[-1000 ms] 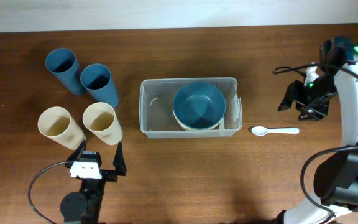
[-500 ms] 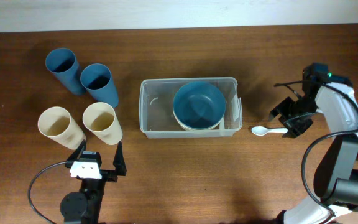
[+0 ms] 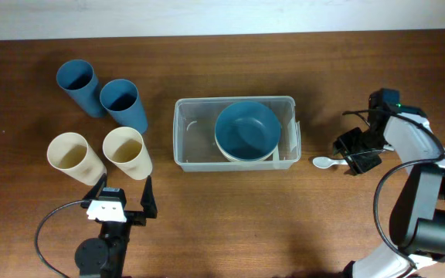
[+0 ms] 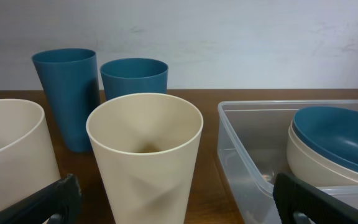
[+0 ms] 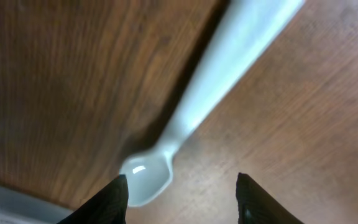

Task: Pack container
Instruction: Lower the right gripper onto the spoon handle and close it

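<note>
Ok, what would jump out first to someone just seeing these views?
The clear container sits mid-table with a blue bowl nested in a cream bowl inside. Just right of it the open right pincer straddles a white spoon lying on the wood; blue cups and cream cups stand far left.

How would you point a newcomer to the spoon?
Find the clear container in the middle of the table. Off its short end nearest the right gripper lies a white plastic spoon, its handle under that gripper. It's the only utensil; all else is cups and bowls.
</note>
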Available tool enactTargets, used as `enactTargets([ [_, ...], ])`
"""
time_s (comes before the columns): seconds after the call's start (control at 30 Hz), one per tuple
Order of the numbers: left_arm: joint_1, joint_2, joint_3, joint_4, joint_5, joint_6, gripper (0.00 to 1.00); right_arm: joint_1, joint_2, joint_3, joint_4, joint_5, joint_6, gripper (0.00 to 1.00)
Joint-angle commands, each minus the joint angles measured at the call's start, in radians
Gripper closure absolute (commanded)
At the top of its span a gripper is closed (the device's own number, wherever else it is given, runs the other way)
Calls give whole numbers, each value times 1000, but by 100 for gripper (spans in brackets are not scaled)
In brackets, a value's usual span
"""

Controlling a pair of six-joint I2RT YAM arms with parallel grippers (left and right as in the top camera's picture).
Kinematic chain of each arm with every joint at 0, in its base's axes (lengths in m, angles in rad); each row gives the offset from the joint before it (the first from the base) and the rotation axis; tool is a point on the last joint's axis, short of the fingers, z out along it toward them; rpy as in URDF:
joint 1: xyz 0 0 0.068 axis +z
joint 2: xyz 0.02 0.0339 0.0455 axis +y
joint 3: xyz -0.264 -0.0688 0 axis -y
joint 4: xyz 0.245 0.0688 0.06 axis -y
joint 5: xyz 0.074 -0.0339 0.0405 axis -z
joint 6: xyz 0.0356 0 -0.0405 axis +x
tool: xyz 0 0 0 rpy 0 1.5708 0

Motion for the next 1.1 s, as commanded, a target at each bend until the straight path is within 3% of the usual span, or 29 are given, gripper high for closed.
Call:
enactTargets([
  [0.0,6,-8,-6,-1,11,19,0,11,-2,-21,29,29,32,50],
  [0.73,6,-8,-6,-1,11,19,0,60,14,-107,174,105,105,60],
  [1.07,6,-8,-6,-1,11,19,0,60,31,-118,208,109,109,74],
])
